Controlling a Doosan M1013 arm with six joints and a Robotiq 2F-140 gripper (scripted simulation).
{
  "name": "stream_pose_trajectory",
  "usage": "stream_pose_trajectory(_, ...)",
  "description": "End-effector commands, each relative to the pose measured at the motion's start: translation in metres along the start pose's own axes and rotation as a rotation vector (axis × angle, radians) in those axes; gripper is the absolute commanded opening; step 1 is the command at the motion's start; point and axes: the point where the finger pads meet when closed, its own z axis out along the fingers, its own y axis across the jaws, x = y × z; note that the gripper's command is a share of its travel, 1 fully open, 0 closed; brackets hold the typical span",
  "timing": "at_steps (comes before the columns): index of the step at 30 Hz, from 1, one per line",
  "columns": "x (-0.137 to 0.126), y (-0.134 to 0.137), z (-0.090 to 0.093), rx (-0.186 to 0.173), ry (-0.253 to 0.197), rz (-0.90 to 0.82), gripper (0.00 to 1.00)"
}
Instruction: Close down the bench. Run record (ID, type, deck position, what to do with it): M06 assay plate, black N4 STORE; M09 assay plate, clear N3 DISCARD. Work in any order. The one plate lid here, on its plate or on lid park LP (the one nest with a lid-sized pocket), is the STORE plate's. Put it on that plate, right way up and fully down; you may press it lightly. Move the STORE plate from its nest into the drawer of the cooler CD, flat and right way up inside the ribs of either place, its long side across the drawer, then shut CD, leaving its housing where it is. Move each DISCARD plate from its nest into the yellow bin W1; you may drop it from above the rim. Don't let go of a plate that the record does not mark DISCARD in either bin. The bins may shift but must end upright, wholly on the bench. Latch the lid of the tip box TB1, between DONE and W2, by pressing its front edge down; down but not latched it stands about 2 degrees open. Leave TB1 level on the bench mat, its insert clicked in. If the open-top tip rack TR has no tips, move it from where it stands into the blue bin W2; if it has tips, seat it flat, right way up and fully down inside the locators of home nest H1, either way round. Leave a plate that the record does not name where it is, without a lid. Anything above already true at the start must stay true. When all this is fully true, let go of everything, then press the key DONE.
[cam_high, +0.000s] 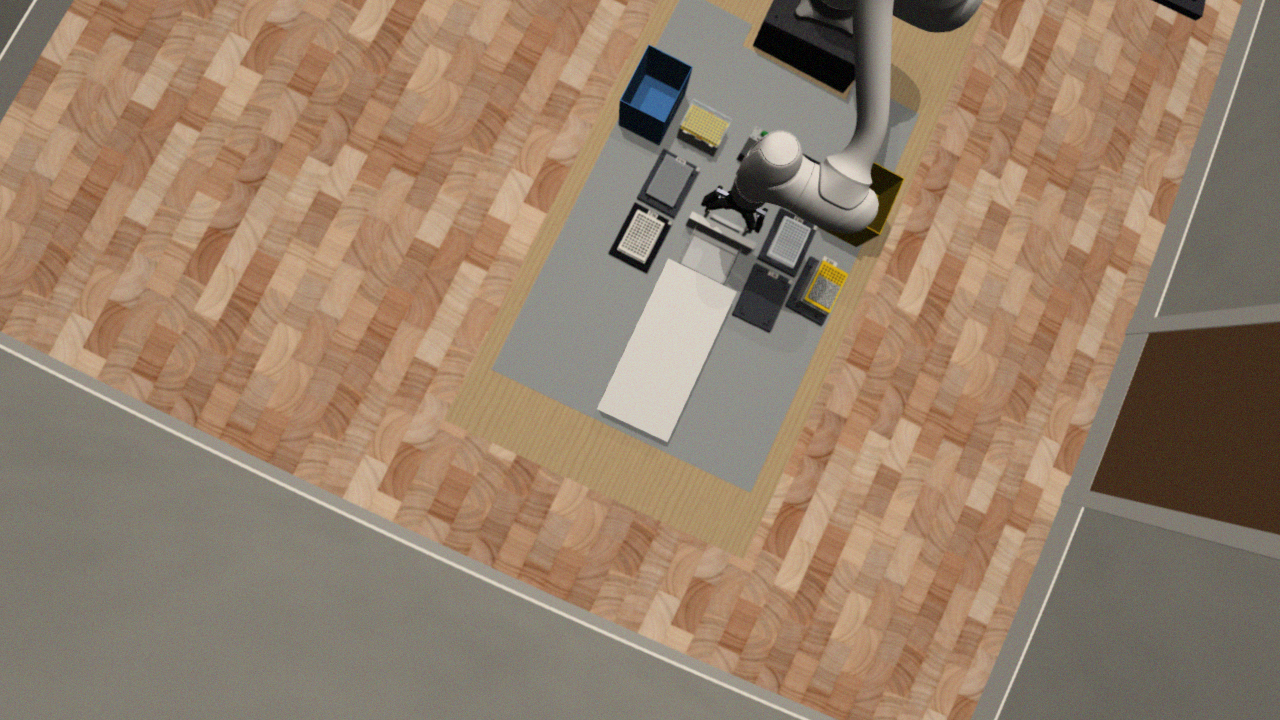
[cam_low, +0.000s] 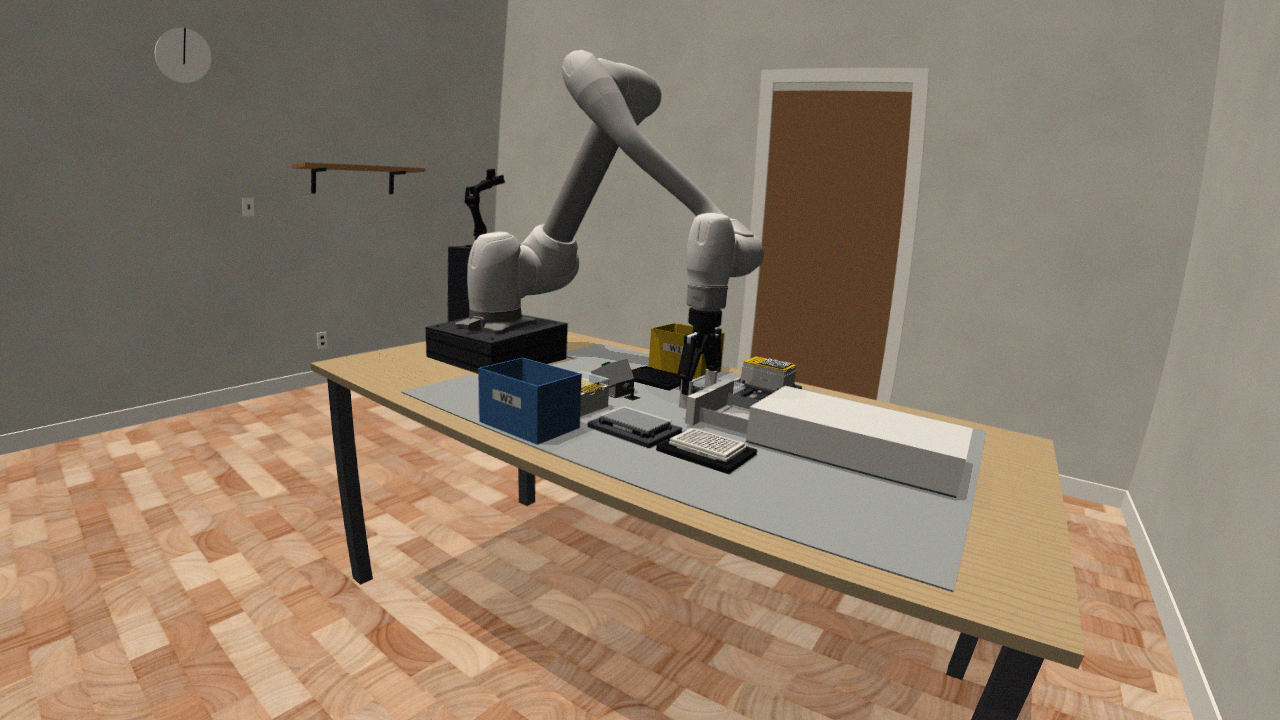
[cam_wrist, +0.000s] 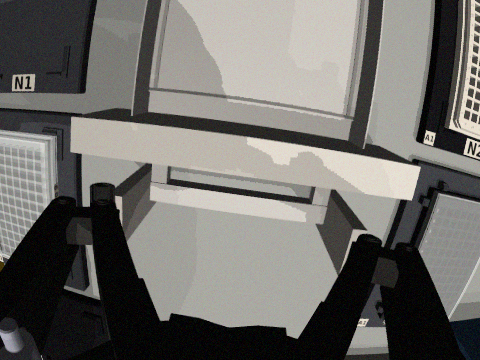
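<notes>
My gripper (cam_wrist: 238, 194) is shut on the handle (cam_wrist: 230, 195) of the cooler CD's drawer front (cam_wrist: 243, 156). The drawer (cam_high: 711, 255) (cam_wrist: 256, 40) stands pulled out from the white housing (cam_high: 666, 349), and its tray is empty. In the exterior view the gripper (cam_low: 698, 371) points straight down at the drawer front (cam_low: 707, 402). A clear plate (cam_high: 787, 241) sits in a nest right of the drawer. A dark nest marked N1 (cam_high: 762, 295) lies beside it. The yellow tip rack (cam_high: 825, 286) holds tips. A white plate at N2 (cam_high: 640, 235) and a grey lid-like piece (cam_high: 669, 181) lie left of the drawer.
The blue bin W2 (cam_high: 655, 94) and the tip box TB1 (cam_high: 702, 125) stand at the back left. The yellow bin W1 (cam_low: 671, 347) is mostly hidden by my arm from above. The arm's base (cam_low: 496, 340) is at the bench's far end.
</notes>
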Motion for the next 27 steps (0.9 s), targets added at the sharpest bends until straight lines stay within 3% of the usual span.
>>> stream_pose_trajectory(1,-0.006,0.000,0.000,0.000,0.000,0.000,0.00)
stream_pose_trajectory(27,-0.032,0.000,0.000,0.000,0.000,0.000,0.00)
